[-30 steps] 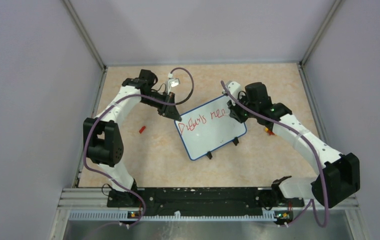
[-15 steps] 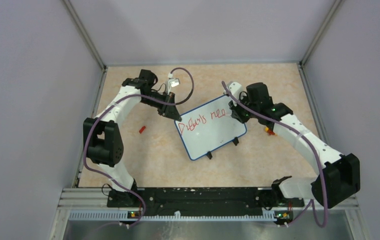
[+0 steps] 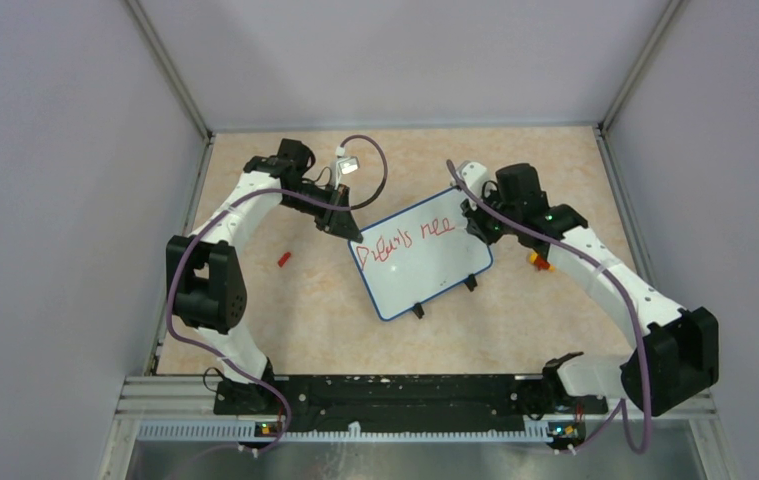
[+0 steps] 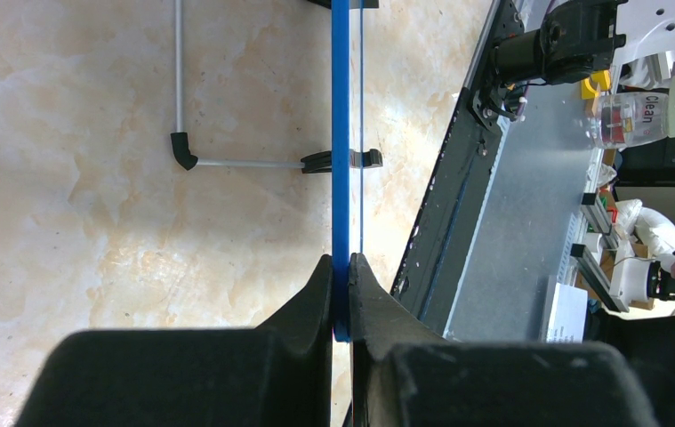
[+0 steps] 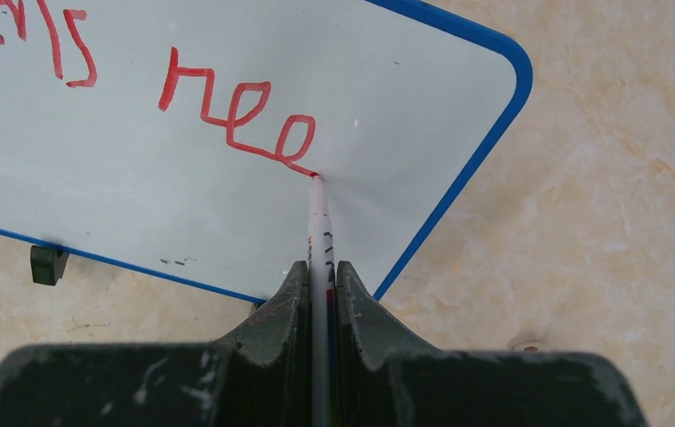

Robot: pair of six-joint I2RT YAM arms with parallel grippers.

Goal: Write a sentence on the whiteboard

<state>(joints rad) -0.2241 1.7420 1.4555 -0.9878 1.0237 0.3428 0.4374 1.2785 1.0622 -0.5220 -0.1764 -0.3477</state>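
The whiteboard (image 3: 425, 260), white with a thin blue rim, lies tilted on the table. Red writing (image 3: 405, 238) in one line reads roughly "Dreams nee"; "nee" (image 5: 240, 116) shows in the right wrist view. My left gripper (image 3: 343, 226) is shut on the board's left corner; its rim (image 4: 341, 133) shows edge-on between the jaws (image 4: 341, 276). My right gripper (image 3: 477, 222) is shut on a white marker pen (image 5: 320, 231). The pen's tip touches the board at the end of the last "e". The board's surface also shows in the right wrist view (image 5: 138, 187).
A small red cap (image 3: 283, 259) lies on the table left of the board. A red and yellow object (image 3: 538, 262) lies right of the board under my right arm. Grey walls enclose the table. The black base rail (image 3: 395, 395) runs along the near edge.
My right gripper has moved slightly to the right along the board with the pen, adding to the "nee" word. The left arm and the board have not moved.
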